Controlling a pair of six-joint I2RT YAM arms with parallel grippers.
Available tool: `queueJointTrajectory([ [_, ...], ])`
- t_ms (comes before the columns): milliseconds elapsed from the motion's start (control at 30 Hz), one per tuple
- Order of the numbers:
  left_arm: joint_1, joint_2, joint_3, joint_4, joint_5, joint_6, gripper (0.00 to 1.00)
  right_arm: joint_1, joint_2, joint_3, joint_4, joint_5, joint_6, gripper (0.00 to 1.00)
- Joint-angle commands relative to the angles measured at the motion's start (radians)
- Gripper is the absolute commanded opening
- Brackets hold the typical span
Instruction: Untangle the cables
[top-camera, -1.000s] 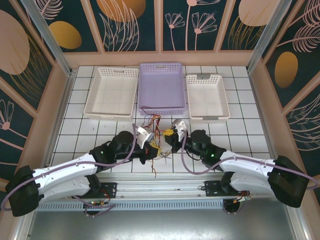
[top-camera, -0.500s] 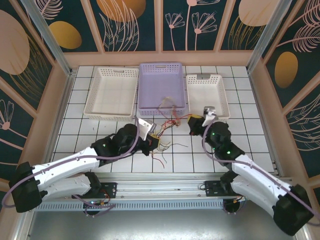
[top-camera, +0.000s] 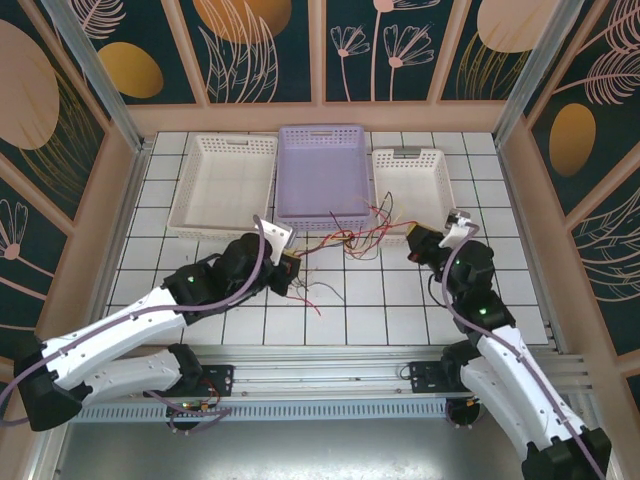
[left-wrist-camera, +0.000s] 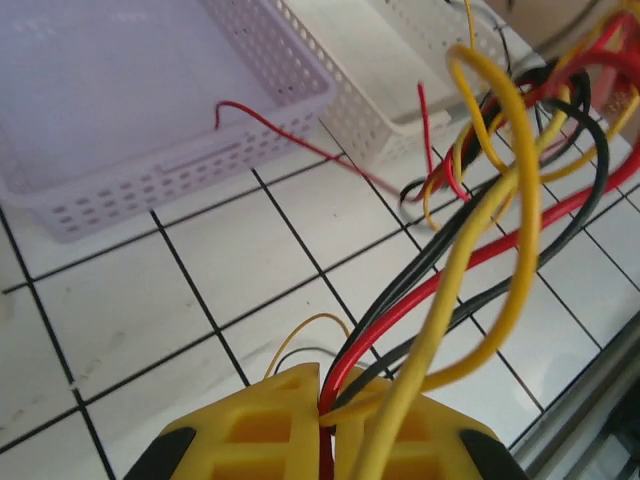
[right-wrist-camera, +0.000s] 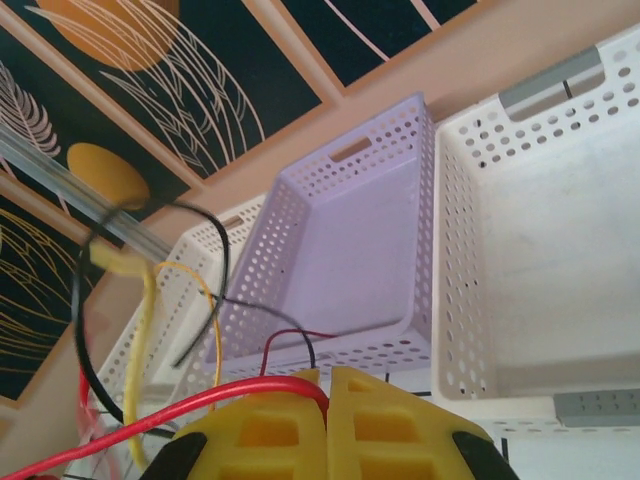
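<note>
A bundle of thin red, yellow and black cables (top-camera: 350, 238) stretches in the air between my two grippers, in front of the baskets. My left gripper (top-camera: 290, 262) is shut on one end; its wrist view shows red, black and yellow cables (left-wrist-camera: 480, 250) pinched between the yellow fingers of the left gripper (left-wrist-camera: 328, 385). At the other end, by the right white basket's near corner, my right gripper (top-camera: 418, 240) is shut. In its wrist view a red cable (right-wrist-camera: 230, 392) runs into the closed right gripper (right-wrist-camera: 325, 378). Loose ends (top-camera: 312, 300) trail on the tiles.
Three baskets stand in a row at the back: a white one (top-camera: 220, 231) on the left, a lilac one (top-camera: 322, 133) in the middle, a smaller white one (top-camera: 378, 195) on the right. White tiles lie in front of them, and walls close in both sides.
My right gripper has swung to the right and away from the left one, pulling the bundle out into a long spread. The left gripper has shifted slightly back toward the baskets.
</note>
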Motion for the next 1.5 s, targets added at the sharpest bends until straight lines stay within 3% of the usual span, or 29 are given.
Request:
queueJointTrajectory([
  [0, 0.049, -0.051, 0.032, -0.233, -0.169, 0.009, 0.00, -0.106, -0.027, 0.056, -0.061, 0.210, 0.057, 0.00],
  [600, 0.054, 0.004, 0.101, -0.292, -0.491, 0.086, 0.00, -0.311, -0.155, 0.183, -0.298, 0.340, 0.128, 0.00],
  [1000, 0.054, -0.010, 0.079, -0.252, -0.475, 0.084, 0.00, -0.327, -0.171, 0.339, -0.413, 0.347, 0.096, 0.00],
  [1133, 0.054, -0.029, 0.047, -0.225, -0.443, 0.084, 0.00, -0.327, -0.163, 0.402, -0.421, 0.304, 0.092, 0.00],
  [1233, 0.054, -0.056, 0.020, -0.172, -0.352, 0.100, 0.00, -0.327, -0.121, 0.422, -0.375, 0.155, 0.091, 0.00],
  [1467, 0.054, -0.146, -0.042, -0.037, -0.013, 0.166, 0.00, -0.324, 0.024, 0.494, -0.256, -0.095, 0.094, 0.00],
])
